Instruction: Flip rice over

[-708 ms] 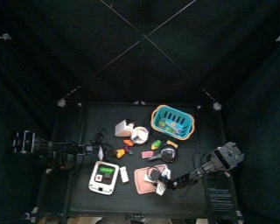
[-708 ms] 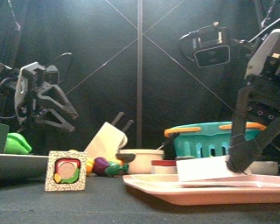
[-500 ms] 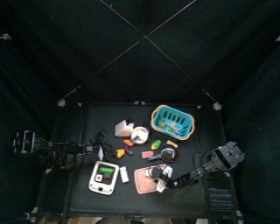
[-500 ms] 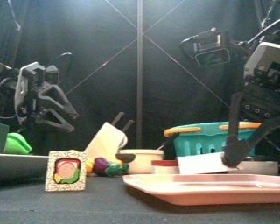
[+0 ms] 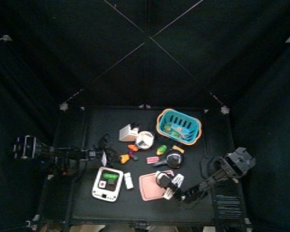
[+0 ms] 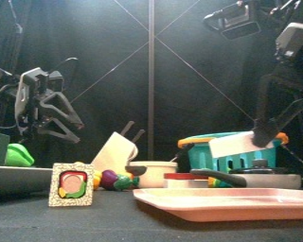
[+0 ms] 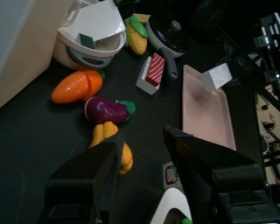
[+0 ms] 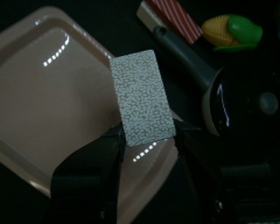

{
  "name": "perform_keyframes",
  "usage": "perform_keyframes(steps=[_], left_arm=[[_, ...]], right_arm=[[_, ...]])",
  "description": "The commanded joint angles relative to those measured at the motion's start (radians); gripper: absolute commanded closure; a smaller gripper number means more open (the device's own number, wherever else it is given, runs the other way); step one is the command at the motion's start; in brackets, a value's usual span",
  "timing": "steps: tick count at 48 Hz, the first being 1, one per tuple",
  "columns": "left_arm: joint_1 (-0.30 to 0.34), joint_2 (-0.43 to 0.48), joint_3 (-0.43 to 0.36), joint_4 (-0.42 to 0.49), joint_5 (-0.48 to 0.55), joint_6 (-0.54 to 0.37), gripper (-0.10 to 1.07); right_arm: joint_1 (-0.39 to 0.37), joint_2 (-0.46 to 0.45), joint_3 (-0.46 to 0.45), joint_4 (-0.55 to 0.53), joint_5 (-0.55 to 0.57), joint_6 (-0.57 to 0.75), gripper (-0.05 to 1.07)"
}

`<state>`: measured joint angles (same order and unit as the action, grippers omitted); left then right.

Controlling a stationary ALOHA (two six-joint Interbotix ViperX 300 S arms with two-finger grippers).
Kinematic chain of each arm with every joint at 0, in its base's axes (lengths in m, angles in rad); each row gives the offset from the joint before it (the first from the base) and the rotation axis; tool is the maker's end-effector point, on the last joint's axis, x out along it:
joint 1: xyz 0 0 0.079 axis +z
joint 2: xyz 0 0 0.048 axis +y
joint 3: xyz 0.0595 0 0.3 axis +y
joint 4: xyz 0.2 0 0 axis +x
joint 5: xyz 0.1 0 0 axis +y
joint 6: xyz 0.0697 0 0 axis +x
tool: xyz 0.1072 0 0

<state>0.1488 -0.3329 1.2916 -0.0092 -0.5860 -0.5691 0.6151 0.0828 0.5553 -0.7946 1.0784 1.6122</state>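
The rice (image 8: 145, 96) is a flat white speckled rectangle, apart from the salmon-pink tray (image 8: 49, 96) under it. My right gripper (image 8: 150, 138) is shut on one short end of it. In the front view the rice (image 6: 233, 146) hangs level, well above the tray (image 6: 230, 200), sticking out sideways from the right gripper (image 6: 271, 137). From above, the rice (image 5: 176, 181) shows over the back edge of the tray (image 5: 151, 189). My left gripper (image 7: 143, 162) is open and holds nothing, resting left of the toy foods.
A teal basket (image 5: 178, 122) stands at the back right. A black pan (image 8: 241, 96) and a corn cob (image 8: 230, 31) lie just beyond the tray. A white-and-green packet (image 5: 108, 184) lies left of it. A carrot (image 7: 78, 86) and an eggplant (image 7: 105, 109) sit mid-table.
The right gripper has risen with the rice, which lay on the pink tray before and now hangs clear above it. The left arm has not moved.
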Motion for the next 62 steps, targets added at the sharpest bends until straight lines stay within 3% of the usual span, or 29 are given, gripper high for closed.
perform_keyframes(steps=[1,24,42,62], left_arm=[[-0.003,-0.003,-0.008,0.000,-0.003,0.000,0.17],[-0.003,-0.003,-0.002,0.000,-0.003,-0.002,0.17],[-0.003,-0.003,-0.002,0.000,-0.003,0.000,0.17],[-0.003,-0.003,0.000,-0.002,-0.003,-0.002,0.17]], right_arm=[[0.002,0.009,-0.075,0.086,0.087,-0.100,0.35],[-0.002,0.265,-0.391,0.051,0.520,-0.535,0.34],[0.023,0.348,-0.480,-0.014,0.626,-0.614,0.34],[0.043,0.399,-0.522,0.124,0.626,-0.635,0.35]])
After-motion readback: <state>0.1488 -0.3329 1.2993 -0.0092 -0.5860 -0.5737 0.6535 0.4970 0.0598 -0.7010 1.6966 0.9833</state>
